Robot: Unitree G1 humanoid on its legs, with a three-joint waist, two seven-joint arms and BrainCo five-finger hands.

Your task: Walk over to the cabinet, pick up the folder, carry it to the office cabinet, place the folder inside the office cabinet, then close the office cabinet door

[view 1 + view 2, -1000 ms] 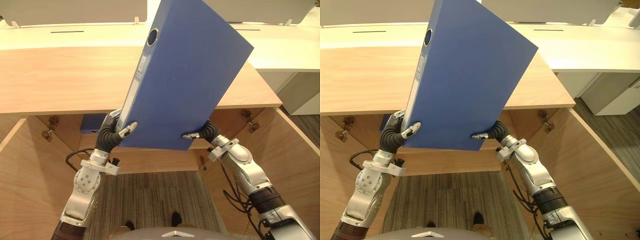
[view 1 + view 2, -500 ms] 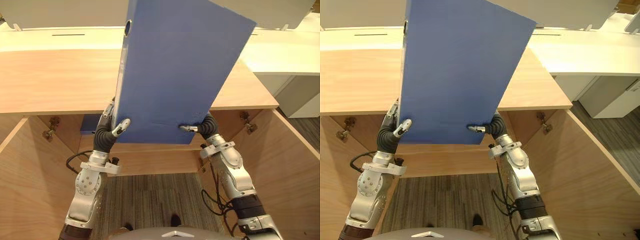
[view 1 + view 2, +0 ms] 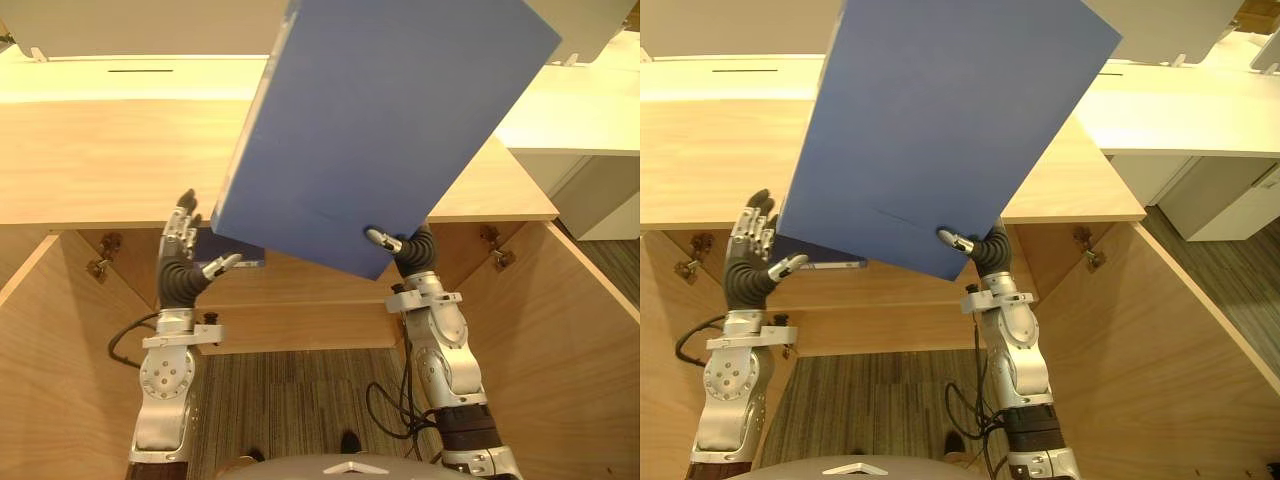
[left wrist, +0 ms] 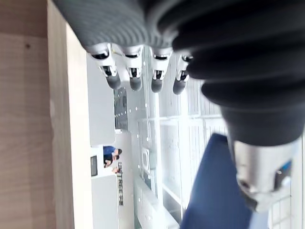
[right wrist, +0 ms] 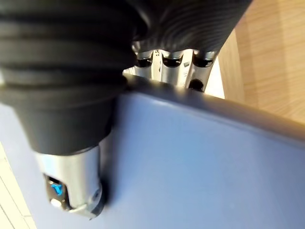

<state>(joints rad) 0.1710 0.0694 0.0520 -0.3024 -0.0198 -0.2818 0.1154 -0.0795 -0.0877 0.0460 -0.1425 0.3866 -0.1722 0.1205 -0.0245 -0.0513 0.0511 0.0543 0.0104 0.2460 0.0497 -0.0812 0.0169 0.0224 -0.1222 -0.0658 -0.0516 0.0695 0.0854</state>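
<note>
The big blue folder (image 3: 380, 120) is up in the air above the wooden cabinet top (image 3: 100, 160), tilted with its upper end to the right. My right hand (image 3: 408, 250) is shut on its lower corner: in the right wrist view the thumb (image 5: 71, 181) lies on the folder's face (image 5: 200, 167) and the fingers (image 5: 169, 67) curl behind its edge. My left hand (image 3: 185, 262) is open with straight fingers (image 4: 133, 71), just left of the folder's lower left corner and apart from it.
Below the top, the cabinet stands with both doors swung out, left (image 3: 50, 380) and right (image 3: 570, 350), and a shelf (image 3: 300, 320) between them. Another blue item (image 3: 240, 255) sits inside under the top. White desks (image 3: 580, 100) lie behind.
My left hand has let go of the folder, opened and moved off to the left. The folder has swung so its top leans right, held by the right hand alone.
</note>
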